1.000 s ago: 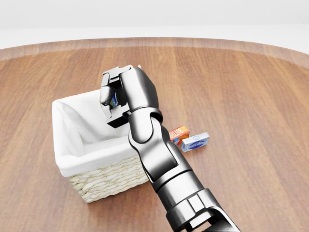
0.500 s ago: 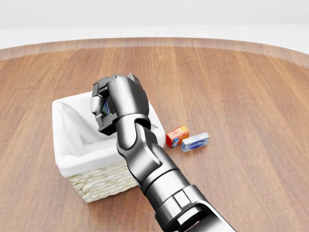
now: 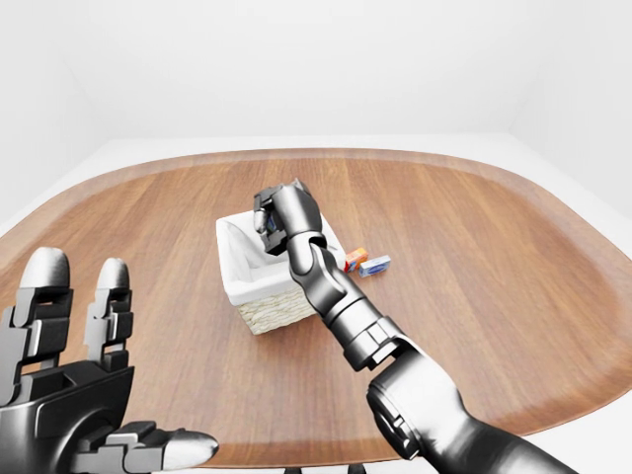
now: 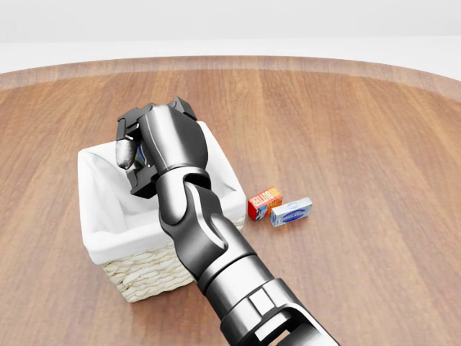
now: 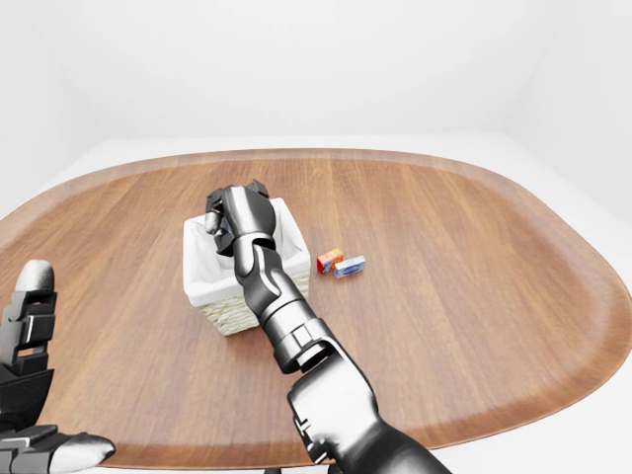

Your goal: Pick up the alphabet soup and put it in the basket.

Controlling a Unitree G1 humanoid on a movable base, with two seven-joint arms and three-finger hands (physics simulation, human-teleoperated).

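Over the white-lined basket (image 4: 97, 238), the right hand (image 4: 148, 148) grips the alphabet soup (image 4: 142, 156).

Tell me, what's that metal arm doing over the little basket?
The robot's right hand is closed around a small can, seemingly the alphabet soup, though only a sliver shows between the fingers. It holds it above the open white-lined basket and has not let go. Two small boxes, one red and one blue, lie on the wooden table beside the basket. The left hand is open, off to the side.
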